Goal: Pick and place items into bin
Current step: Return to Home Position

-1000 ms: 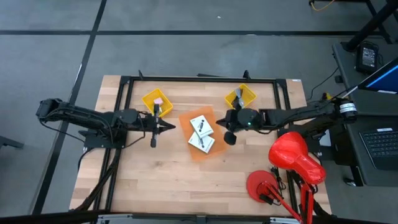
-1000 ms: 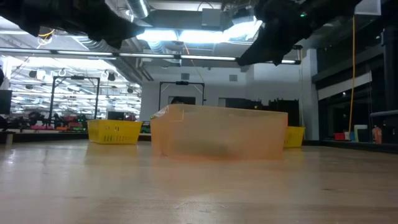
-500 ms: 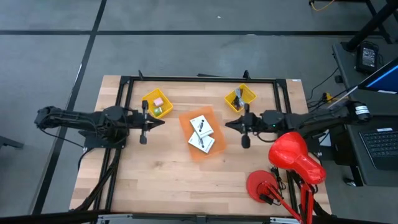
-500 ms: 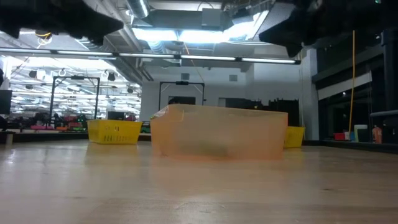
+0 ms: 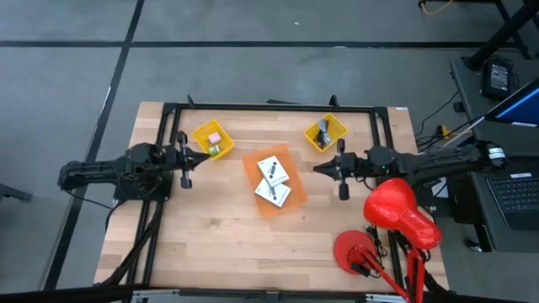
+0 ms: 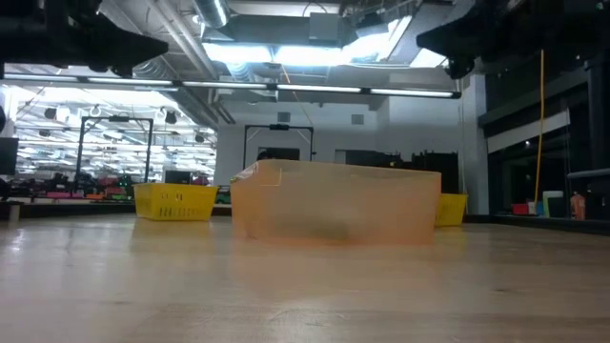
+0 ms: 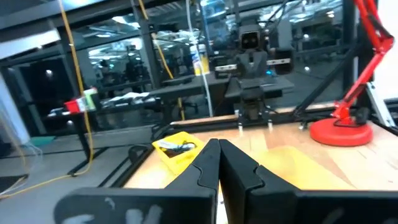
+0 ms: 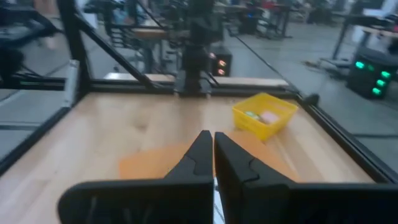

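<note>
My left gripper point(image 5: 206, 158) hangs over the left part of the table point(image 5: 210, 244), pointing toward the centre. Its fingers point(image 7: 205, 165) are pressed together with nothing between them. The tip sits just beside the left yellow bin point(image 5: 200, 133), outside its wall. Inside that bin I see a pink block point(image 5: 215, 135) with a green cube point(image 5: 212, 150) next to it.

In the middle stands the orange bin point(image 5: 253, 162), pale and see-through in the low view. Two square white cards with black marks lie flat in it: the first card point(image 5: 272, 169) toward the far side and the second card point(image 5: 274, 194) toward the near side. They are close together, but I cannot tell whether they touch.

The right yellow bin point(image 5: 335, 126) holds a blue-grey tool point(image 5: 322, 130) among dark cords point(image 7: 176, 147), too tangled for me to separate.

My right gripper point(image 5: 318, 169) hangs just right of the orange bin and in front of the right yellow bin. It is apart from both, pinched closed and empty. A red lamp point(image 5: 396, 210) stands at the right front corner.
</note>
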